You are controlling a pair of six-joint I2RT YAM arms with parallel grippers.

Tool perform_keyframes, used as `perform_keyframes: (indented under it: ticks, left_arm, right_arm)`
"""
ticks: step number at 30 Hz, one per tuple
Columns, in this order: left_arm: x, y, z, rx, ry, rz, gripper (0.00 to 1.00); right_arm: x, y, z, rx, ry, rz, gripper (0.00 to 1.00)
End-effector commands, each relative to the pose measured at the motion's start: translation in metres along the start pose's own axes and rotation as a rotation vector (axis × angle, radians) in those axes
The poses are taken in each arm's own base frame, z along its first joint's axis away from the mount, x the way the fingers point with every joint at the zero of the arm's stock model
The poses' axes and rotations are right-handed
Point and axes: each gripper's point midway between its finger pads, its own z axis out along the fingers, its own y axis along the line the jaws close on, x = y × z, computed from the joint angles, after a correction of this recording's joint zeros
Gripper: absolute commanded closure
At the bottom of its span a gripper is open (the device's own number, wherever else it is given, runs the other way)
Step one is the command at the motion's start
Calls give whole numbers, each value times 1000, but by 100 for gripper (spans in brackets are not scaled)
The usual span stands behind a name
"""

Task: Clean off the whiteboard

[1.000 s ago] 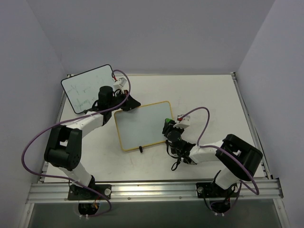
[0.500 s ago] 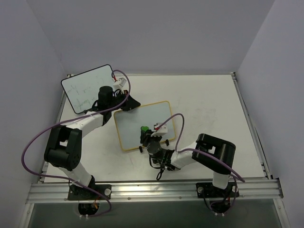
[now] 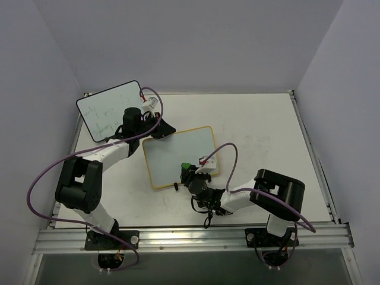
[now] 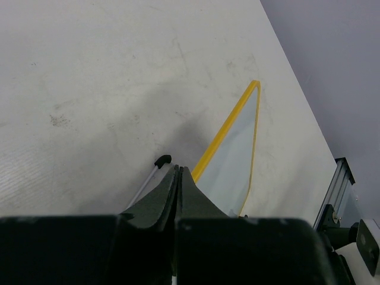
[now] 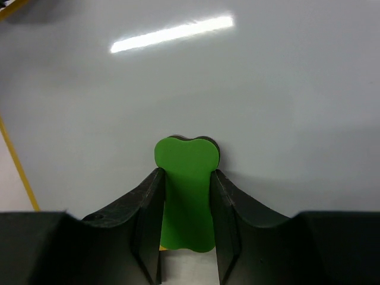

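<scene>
- Two boards show from above: the whiteboard (image 3: 172, 151), yellow-framed, lies flat and skewed in the middle of the white counter (image 3: 261, 130), between the arms. A black-framed board (image 3: 107, 110) with faint marks sits at the counter's far left corner.
- The left fingers (image 4: 179, 178) are pressed together with nothing visible between them. Their tips sit near the middle of the whiteboard's far edge, just beside the yellow frame.
- A small black clip foot (image 4: 162, 160) lies just left of those tips.
- The right fingers (image 5: 151, 199) pinch a green eraser (image 5: 186, 190) by its sides, and its rounded end touches the white surface.
- From above, the eraser is over the middle of the whiteboard's near part, close to the near edge.
- Around the eraser the surface looks clean, with a bright streak of light reflected.
</scene>
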Motion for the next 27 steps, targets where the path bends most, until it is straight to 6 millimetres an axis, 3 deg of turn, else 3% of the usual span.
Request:
perform_keyframes:
  ticks: [1, 7, 12, 16, 20, 27]
  left_arm:
    - [-3, -9, 0, 23, 7, 29, 98]
    - [-3, -9, 0, 23, 7, 29, 98]
    - [-3, -9, 0, 21, 9, 28, 98]
    - [-3, -8, 0, 19, 6, 28, 98]
    - [-3, -8, 0, 20, 8, 28, 98]
    - [-3, -8, 0, 16, 3, 28, 98]
  right_arm:
    - [9, -77, -3, 224, 37, -88, 100]
    - [-12, -109, -5, 316, 13, -48, 100]
    - [-26, -114, -10, 323, -11, -38, 100]
    - [-42, -106, -13, 298, -37, -34, 100]
    - [-74, -95, -21, 272, -89, -10, 100]
    - [-134, -96, -27, 281, -167, 18, 100]
